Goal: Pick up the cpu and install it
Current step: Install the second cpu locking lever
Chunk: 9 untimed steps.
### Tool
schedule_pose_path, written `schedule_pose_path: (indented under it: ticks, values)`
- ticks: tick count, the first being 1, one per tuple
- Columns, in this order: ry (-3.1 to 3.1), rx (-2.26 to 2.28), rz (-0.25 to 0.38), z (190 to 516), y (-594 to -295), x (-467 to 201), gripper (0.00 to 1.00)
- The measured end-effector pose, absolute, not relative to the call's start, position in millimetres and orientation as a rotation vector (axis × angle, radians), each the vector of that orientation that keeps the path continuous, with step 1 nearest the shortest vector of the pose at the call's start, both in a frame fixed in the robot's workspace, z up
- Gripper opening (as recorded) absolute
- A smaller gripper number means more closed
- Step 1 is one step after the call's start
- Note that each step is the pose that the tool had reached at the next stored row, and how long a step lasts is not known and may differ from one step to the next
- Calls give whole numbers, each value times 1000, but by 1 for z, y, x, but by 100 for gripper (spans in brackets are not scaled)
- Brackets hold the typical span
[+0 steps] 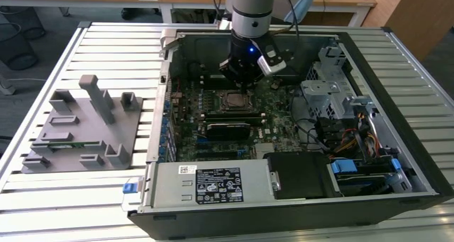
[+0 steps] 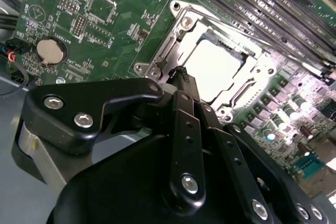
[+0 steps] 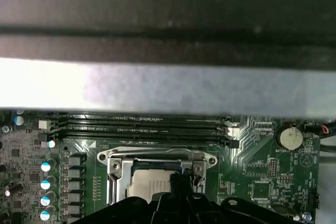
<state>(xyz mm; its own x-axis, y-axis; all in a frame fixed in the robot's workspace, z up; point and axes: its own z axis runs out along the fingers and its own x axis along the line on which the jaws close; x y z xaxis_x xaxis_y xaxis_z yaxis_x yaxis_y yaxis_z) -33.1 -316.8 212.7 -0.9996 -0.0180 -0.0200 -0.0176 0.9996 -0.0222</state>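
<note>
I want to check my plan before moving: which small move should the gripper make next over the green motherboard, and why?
Probably a short straight lift. The small square silvery cpu already lies flat inside the metal socket frame. The black gripper, shut with nothing between its fingers, hangs close over the frame's edge beside the chip.

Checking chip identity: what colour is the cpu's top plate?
Pale silvery-white; the cpu sits in the socket, clearest in the second wrist view.

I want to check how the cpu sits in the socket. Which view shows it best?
The second wrist view: the cpu lies flat and bright inside the socket. In the first wrist view the claw covers part of it. In the exterior view it looks small.
</note>
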Motion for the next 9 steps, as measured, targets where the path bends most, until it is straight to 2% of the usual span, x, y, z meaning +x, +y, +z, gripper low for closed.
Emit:
schedule_pose_path:
  ticks: [9]
  values:
    - [3121,-28,-35,221,-320,-33,11]
